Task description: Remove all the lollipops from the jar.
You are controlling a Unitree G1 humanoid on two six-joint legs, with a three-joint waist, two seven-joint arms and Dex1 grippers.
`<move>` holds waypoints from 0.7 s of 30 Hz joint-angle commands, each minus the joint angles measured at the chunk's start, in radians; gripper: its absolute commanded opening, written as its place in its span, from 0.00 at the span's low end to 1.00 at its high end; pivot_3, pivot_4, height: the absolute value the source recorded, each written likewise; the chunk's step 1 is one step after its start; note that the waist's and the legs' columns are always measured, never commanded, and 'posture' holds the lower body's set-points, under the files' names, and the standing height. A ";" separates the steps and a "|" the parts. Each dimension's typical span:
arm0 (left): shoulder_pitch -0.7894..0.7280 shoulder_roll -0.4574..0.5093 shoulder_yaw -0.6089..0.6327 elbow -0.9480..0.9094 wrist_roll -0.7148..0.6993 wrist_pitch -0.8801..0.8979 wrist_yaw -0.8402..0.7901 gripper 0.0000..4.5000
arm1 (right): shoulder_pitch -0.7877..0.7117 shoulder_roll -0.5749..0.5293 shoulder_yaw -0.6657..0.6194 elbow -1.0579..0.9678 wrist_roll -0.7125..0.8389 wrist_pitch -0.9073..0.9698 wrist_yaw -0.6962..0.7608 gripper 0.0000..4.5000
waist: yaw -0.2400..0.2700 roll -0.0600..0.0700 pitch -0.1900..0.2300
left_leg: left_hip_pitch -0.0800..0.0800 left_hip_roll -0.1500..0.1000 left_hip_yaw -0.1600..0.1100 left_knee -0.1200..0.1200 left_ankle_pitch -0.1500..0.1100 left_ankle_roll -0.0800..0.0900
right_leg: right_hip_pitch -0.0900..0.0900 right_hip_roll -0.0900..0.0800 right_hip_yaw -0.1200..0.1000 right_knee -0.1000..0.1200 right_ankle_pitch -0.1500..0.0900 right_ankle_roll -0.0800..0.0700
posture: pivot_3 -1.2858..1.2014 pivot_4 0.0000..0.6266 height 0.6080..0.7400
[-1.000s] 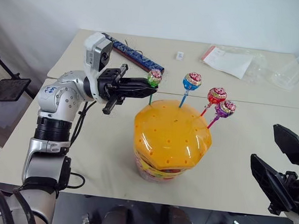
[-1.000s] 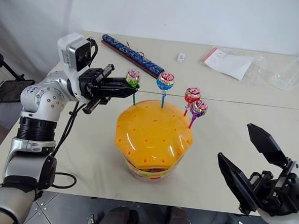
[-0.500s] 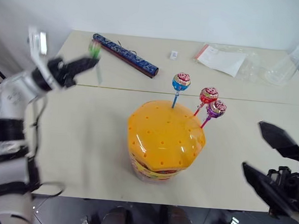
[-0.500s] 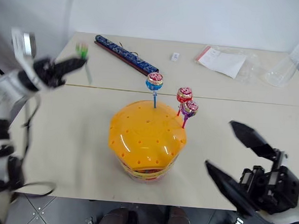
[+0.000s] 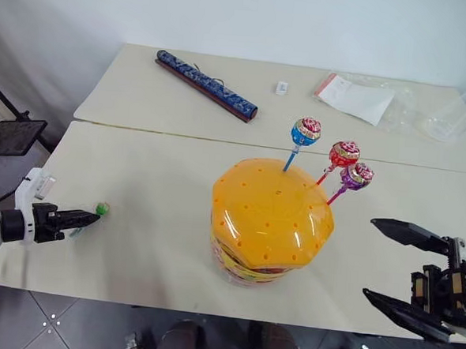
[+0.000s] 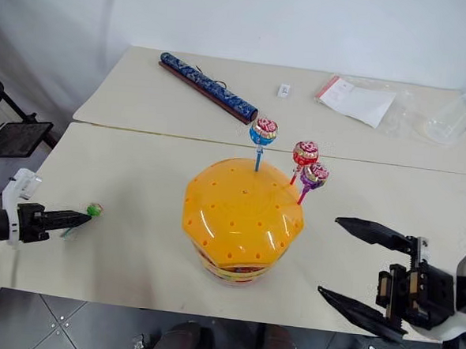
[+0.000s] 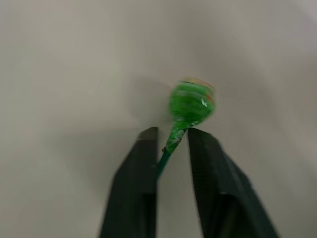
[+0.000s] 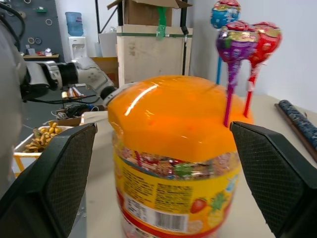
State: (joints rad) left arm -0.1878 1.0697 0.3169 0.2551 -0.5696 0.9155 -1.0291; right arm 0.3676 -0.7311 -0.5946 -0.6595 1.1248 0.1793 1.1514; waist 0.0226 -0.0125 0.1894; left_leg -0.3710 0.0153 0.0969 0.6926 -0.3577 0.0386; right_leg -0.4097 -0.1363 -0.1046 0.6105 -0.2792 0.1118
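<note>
The jar (image 5: 271,220), a clear tub under a glossy orange dome lid dotted with small holes, stands a little right of centre in the head views, near the front edge of the pale bench (image 5: 154,177). Three lollipops rise from the far right side of the lid: the blue lollipop (image 5: 305,132), the red lollipop (image 5: 344,154) and the purple lollipop (image 5: 356,176), each on a thin stick of its own colour.

The green lollipop (image 7: 191,101) is at the lower left of the head views, low over the bench's front left corner and well apart from the jar. The left hand (image 7: 170,143) has its two black fingers slightly parted, with the green stick running between them just below the candy; whether they press the stick I cannot tell.

The right hand (image 5: 394,263) is at the lower right, spread wide and holding nothing, facing the jar.

A long dark blue patterned tube (image 5: 207,85) lies at the upper left of the bench.
</note>
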 commanded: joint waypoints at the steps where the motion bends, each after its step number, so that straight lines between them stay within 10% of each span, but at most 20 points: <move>1: 0.015 0.017 0.088 0.004 -0.013 -0.145 -0.104 0.51 | -0.016 0.009 -0.026 0.002 0.042 0.037 -0.075 1.00 | -0.001 0.000 0.000 | 0.000 0.000 0.000 0.000 0.000 -0.001 | 0.000 0.000 0.000 0.000 0.000 -0.001 | 0.52 0.24 1.00; 4: -0.018 0.021 0.145 0.041 -0.066 -0.224 -0.236 0.71 | -0.037 0.017 -0.034 -0.005 0.099 0.074 -0.161 1.00 | -0.002 0.000 0.000 | 0.000 0.001 0.000 0.000 0.000 -0.003 | -0.001 0.000 -0.001 0.000 -0.001 -0.002 | 0.52 0.24 1.00; 21: -0.130 -0.360 0.100 -0.519 -0.464 -0.180 -0.166 0.71 | -0.256 -0.148 0.074 -0.091 0.236 0.347 -0.513 1.00 | 0.000 0.001 0.001 | -0.001 0.000 0.002 0.005 0.001 0.000 | 0.001 0.005 -0.002 0.006 0.000 -0.001 | 0.52 0.24 1.00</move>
State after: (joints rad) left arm -0.3101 0.7053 0.4086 -0.2210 -0.9989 0.7489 -1.2098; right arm 0.1228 -0.8740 -0.5139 -0.7222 1.3291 0.5247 0.6674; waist 0.0222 -0.0115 0.1900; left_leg -0.3716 0.0158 0.0999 0.6978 -0.3561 0.0393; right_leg -0.4087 -0.1308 -0.1064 0.6166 -0.2797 0.1111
